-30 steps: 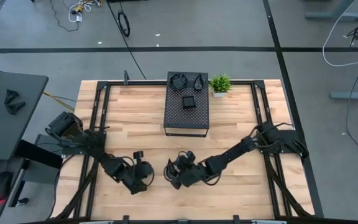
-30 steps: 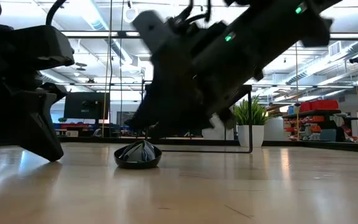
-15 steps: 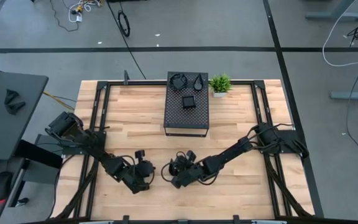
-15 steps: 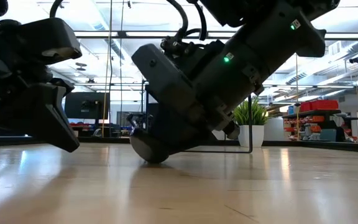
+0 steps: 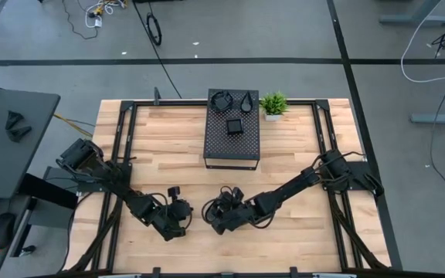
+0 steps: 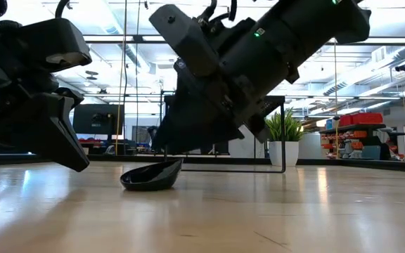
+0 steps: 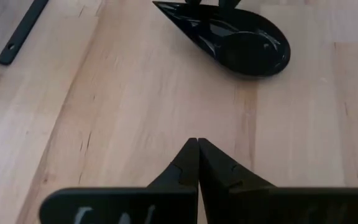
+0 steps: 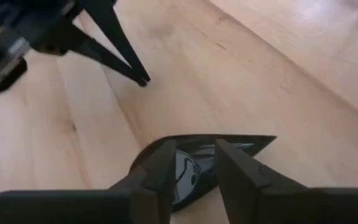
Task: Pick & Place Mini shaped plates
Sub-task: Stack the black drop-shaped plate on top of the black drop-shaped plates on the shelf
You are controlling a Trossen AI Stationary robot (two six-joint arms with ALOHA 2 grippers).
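One mini shaped plate (image 7: 241, 43), a glossy black teardrop, sits on the wooden table between my two grippers. My right gripper (image 8: 193, 146) is partly open over it. My left gripper (image 7: 197, 144) is shut and holds nothing, hovering just off the table to the plate's left (image 5: 178, 216). Three more small black plates lie on top of the black perforated box (image 5: 232, 147): two near its far end (image 5: 222, 100) (image 5: 246, 100) and a square one (image 5: 235, 127). My right gripper is not gripping the teardrop plate, with the fingers (image 8: 160, 168) slanting down from above. The plate rests on the table.
The black perforated box stands at the middle of the table's far side, with a small green potted plant (image 5: 273, 104) to its right. Dark frame rails (image 5: 126, 147) run along the table's left and right edges. Bare wood (image 5: 168, 139) lies between the box and the grippers.
My right gripper is still over the plate, its jaws less open than before. The plate, flat on the table a second ago, rests there now too. My left gripper edged up off the table.
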